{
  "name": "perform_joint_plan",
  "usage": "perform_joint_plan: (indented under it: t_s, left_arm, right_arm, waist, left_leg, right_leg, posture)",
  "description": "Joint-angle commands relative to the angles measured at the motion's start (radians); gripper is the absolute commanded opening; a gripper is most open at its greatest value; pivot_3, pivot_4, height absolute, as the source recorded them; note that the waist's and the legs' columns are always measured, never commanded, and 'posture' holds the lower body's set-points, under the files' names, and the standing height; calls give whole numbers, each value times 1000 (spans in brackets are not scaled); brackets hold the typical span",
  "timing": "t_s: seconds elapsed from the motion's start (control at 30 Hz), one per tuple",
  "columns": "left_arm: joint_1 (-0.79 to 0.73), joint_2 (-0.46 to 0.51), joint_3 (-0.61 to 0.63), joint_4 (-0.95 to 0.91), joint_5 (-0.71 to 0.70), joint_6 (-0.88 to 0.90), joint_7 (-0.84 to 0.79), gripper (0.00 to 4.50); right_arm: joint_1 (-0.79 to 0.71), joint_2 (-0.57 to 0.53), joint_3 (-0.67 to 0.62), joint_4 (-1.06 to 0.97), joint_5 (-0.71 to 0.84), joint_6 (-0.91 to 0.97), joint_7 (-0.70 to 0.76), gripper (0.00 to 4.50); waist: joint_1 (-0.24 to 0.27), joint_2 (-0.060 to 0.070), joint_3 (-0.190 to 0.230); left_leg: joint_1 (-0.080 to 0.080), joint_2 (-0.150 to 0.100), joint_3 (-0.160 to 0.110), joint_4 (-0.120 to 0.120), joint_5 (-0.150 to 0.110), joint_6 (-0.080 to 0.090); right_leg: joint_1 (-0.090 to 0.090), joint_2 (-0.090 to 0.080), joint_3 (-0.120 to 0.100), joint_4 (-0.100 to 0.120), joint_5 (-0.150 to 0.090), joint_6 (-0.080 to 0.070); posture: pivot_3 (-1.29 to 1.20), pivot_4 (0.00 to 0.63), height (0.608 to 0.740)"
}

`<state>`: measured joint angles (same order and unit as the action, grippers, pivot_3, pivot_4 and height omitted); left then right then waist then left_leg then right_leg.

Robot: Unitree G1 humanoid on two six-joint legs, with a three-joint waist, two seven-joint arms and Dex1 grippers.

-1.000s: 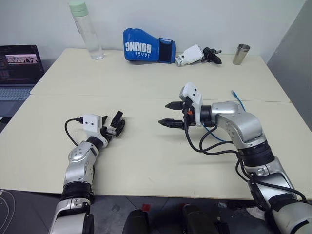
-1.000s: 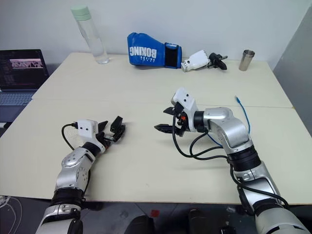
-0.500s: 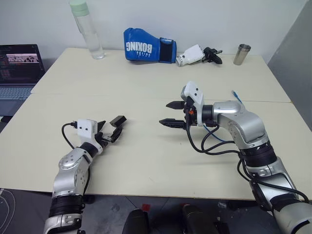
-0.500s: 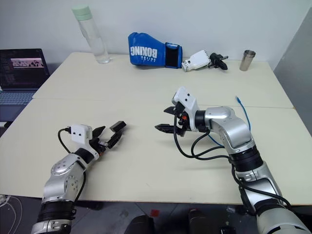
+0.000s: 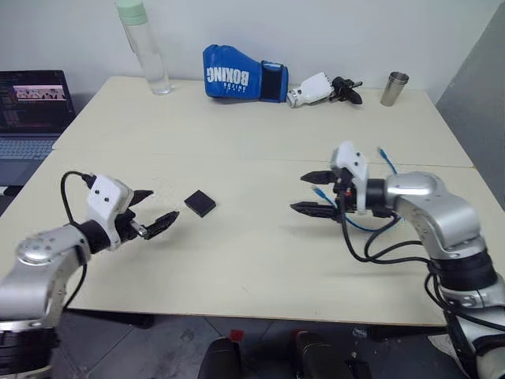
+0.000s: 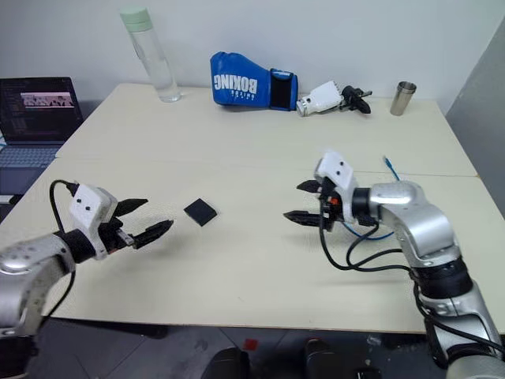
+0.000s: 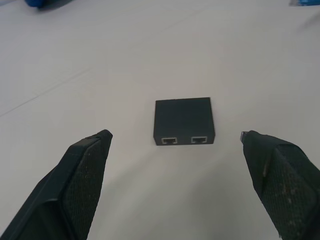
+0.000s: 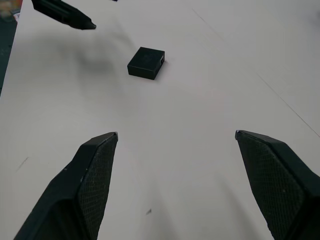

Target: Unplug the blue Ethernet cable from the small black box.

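The small black box [image 5: 200,203] lies flat on the table between my two grippers. In the left wrist view the small black box [image 7: 185,121] shows two ports on its near edge, both empty. My left gripper [image 5: 164,203] hovers open just left of it, touching nothing. My right gripper [image 5: 297,192] is open as well, further right, pointing at the box [image 8: 146,63] with nothing between its fingers. The blue Ethernet cable [image 5: 386,162] lies on the table under and behind my right forearm, partly hidden by it and apart from the box.
Along the far edge stand a clear bottle [image 5: 142,47], a blue boxing glove [image 5: 243,73], a black-and-white gadget [image 5: 319,89] and a metal cup [image 5: 392,88]. A laptop [image 5: 31,110] sits off the table's left side. Black robot cables [image 5: 379,249] hang from my right wrist.
My left gripper has drawn back to the left and risen, leaving the black box on the table. My right gripper has shifted to the right, away from the box.
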<state>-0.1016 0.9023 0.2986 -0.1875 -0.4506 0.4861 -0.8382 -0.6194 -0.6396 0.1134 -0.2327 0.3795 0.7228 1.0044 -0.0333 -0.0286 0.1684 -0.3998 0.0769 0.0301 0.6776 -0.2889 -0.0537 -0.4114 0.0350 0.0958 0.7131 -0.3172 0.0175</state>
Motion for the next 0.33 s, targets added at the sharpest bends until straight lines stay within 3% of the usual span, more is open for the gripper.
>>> perform_joint_plan:
  t_s: [0.03,0.17,0.33]
  left_arm:
    - [-36,93,46,-38,-51,49,-91,4416]
    - [-76,128,63,-8,-70,70,-126,4416]
    - [-97,143,59,2,-84,76,-174,4416]
  right_arm:
    - [54,-123,-107,-51,64,-18,93,3995]
    - [98,-222,-154,-58,112,-4,151,3995]
    - [109,-256,-170,-45,124,-14,148,3995]
  waist:
    - [2,-1,3]
    - [1,0,5]
    - [-6,0,5]
  left_leg:
    - [0,0,0,0,0,0]
    - [0,0,0,0,0,0]
    - [0,1,0,0,0,0]
  right_leg:
    - [0,1,0,0,0,0]
    - [0,1,0,-1,0,0]
    - [0,3,1,0,0,0]
  posture:
    - [0,150,740]
    - [0,150,740]
    - [0,150,740]
